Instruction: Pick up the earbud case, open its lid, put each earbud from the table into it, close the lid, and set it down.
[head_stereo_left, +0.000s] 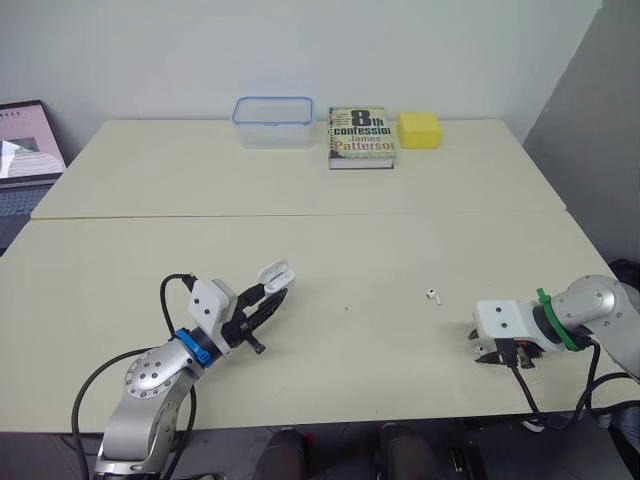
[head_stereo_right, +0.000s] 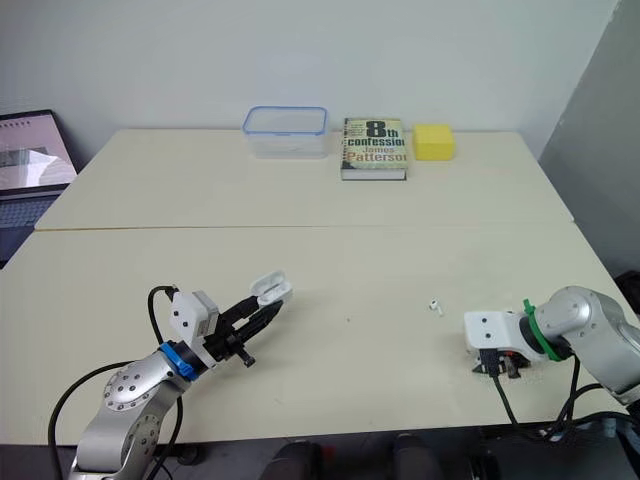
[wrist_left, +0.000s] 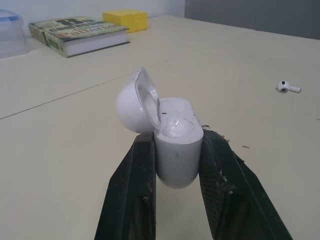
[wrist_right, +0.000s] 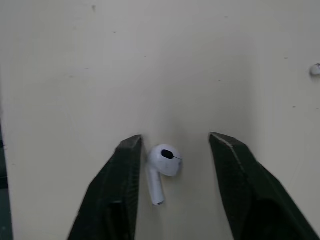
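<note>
Progress: by my reading, the pick-up and lid-opening are done. Both earbuds lie on the counter (head_stereo_left: 350, 240), so loading them, closing the lid and setting the case down are left.
Left gripper (head_stereo_left: 266, 304): clamped on the lower body of the earbud case (wrist_left: 177, 160), one black finger on each side, holding it above the counter's near left part.
Earbud case: white and upright between the fingers, with its lid (wrist_left: 134, 107) hinged back and open. Its wells look empty.
Loose earbud (head_stereo_left: 432, 296): white, alone on the counter right of centre, well apart from the case and near the right gripper.
Right gripper (wrist_right: 175, 138): fingers spread apart, low over the counter at the near right, holding nothing.
Second earbud (wrist_right: 162, 170): lies on the counter between those spread fingers, just beside one of them and not yet grasped.
</note>
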